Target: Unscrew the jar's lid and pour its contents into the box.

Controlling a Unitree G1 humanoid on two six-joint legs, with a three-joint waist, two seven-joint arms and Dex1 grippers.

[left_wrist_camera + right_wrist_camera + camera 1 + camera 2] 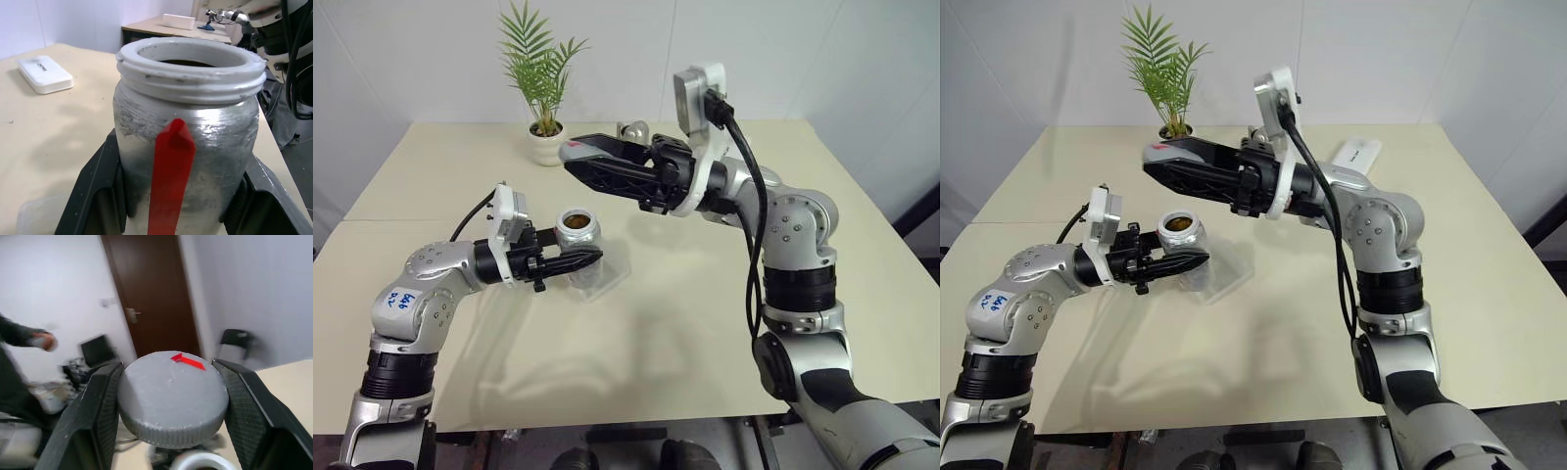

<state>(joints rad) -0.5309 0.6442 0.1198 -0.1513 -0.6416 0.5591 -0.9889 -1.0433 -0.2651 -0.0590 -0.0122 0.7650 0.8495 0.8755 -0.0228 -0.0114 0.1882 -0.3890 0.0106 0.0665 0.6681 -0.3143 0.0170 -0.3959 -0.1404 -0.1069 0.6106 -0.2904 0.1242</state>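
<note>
Left gripper (590, 258) clamps open jar (577, 231) above box (607, 279) | right gripper (168, 406) grips lid (172, 396) | we flag overshoot: hasty tilt scatters contents (1176, 223) past box.

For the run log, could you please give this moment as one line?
left gripper: shut on jar, open | right gripper: shut on lid, raised off jar | box: under jar | pour: not yet

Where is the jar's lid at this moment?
The lid sits between the right gripper's fingers, raised above the open jar that the left gripper holds over the box.
</note>
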